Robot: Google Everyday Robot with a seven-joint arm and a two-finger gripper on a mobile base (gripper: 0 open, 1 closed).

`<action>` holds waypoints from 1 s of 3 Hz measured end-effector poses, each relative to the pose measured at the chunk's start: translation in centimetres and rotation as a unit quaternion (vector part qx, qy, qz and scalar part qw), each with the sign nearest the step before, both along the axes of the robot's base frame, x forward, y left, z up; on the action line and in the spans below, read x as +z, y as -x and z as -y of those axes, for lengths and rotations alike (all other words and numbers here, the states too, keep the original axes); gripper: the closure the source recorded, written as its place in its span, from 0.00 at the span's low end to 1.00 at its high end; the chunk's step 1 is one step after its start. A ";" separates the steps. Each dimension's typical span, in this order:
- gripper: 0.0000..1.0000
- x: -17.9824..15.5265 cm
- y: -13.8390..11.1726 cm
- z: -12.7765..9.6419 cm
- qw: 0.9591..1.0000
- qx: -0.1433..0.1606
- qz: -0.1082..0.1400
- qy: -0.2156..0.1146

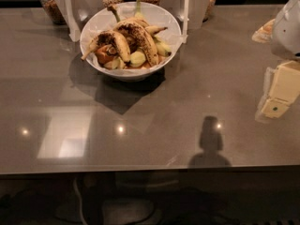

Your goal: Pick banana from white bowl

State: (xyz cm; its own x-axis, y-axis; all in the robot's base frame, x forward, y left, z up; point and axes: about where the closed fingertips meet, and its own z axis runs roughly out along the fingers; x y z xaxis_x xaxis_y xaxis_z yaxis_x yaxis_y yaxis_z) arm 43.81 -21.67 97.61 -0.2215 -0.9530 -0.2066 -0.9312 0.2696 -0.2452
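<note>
The white bowl (159,14) stands at the back middle of the grey table. It holds several pieces of fruit. The banana (142,39), long, curved and mostly dark brown, lies across the top of the pile with its stem towards the back. A shorter banana (114,42) with more yellow lies to its left. My gripper (277,102), cream-coloured with a green dot, hangs over the table at the right edge of the view, well to the right of the bowl and nearer the front. It holds nothing that I can see.
Glass jars of grain (49,4) stand behind the bowl along the back edge. White upright panels (71,13) flank the bowl on both sides. A pale finger of my gripper shows at the far right. The table's front edge (140,172) runs across the bottom.
</note>
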 end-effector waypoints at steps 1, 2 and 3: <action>0.00 0.0 0.0 0.0 1.000 0.000 0.000 0.000; 0.00 0.6 -1.2 -1.0 1.000 0.004 0.012 -0.022; 0.00 1.3 -3.7 -2.4 0.998 -0.002 0.031 -0.056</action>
State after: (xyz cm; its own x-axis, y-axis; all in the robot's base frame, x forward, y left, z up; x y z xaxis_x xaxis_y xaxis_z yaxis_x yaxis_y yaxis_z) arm 47.54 -19.32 98.86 -0.2080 -0.9223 -0.3256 -0.9140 0.3019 -0.2711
